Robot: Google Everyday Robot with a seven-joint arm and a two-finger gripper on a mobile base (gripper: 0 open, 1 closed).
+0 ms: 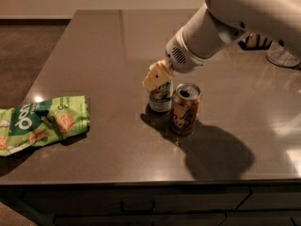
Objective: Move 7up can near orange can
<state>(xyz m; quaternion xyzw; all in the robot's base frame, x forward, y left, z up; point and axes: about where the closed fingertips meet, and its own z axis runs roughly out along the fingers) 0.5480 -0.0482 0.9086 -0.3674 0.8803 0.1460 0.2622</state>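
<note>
At mid counter (108, 46) — 7up can (161, 99), upright, just beside orange can (184, 111), nearly touching. Orange can upright too, silver top showing. Gripper (157, 76) over the 7up can's top, jaws opening — white arm (216, 27) slanting in from upper right. Green snack bag (42, 124) lying flat near left edge, well apart from both cans.

Brown table (94, 46) had the 7up can (161, 100) right under the gripper (157, 79), the orange can (185, 111) just beside that, and a green snack bag (42, 124) well away from it.
</note>
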